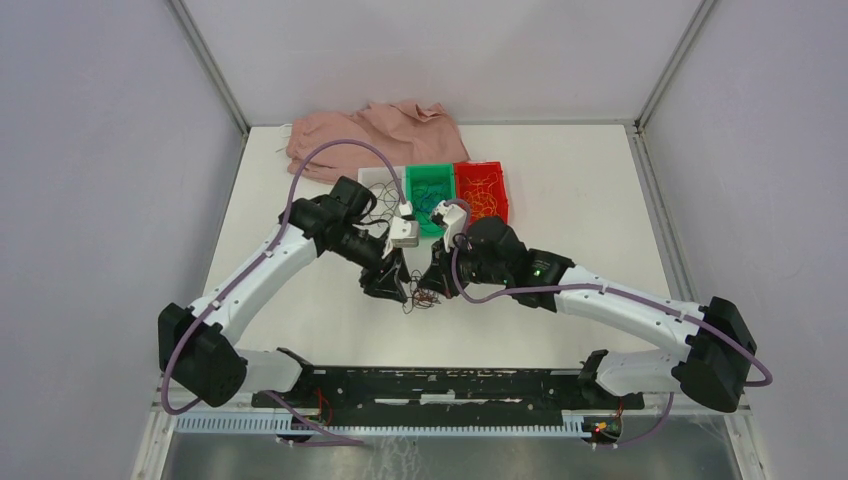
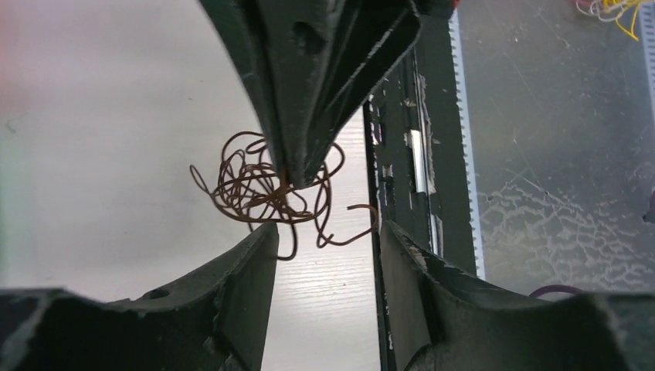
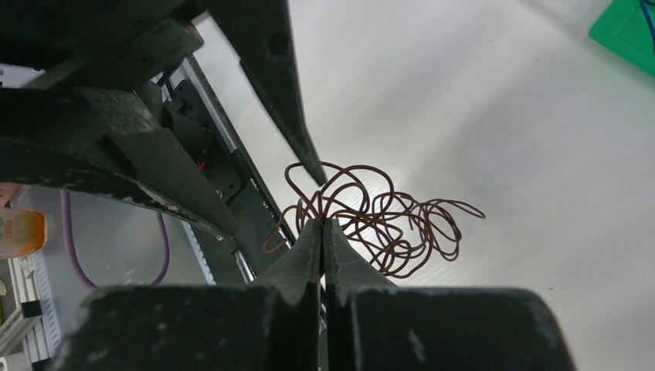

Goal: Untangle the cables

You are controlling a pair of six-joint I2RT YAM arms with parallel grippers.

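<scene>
From above, the two wrists crowded over the brown cable tangle (image 1: 425,297), so only a few dark loops showed between them. It hung a little toward the near edge from the middle of the counter (image 1: 570,190), and how its strands crossed could not be read there. The right jaws were pressed together on a few strands at one side of the tangle. Their rough-edged black fingers (image 3: 297,263) met flat with no gap, hiding the pinched part. The left jaws stood apart, their matt black fingers (image 2: 243,278) on either side of a loose hooked end, and whether that end touched one finger was unclear. The tangle was thin, stiff-looking wire in springy open loops, dense near the grip and looser farther out. It hung well clear of the smooth white surface. Toward the far edge a green bin (image 1: 430,172) and a red bin (image 1: 500,190) of glossy plastic stood side by side. The red one held curly orange strands (image 1: 482,192). The green one's contents were partly hidden by a wrist. A crumpled pink cloth (image 1: 375,135) lay by the far-left corner.
</scene>
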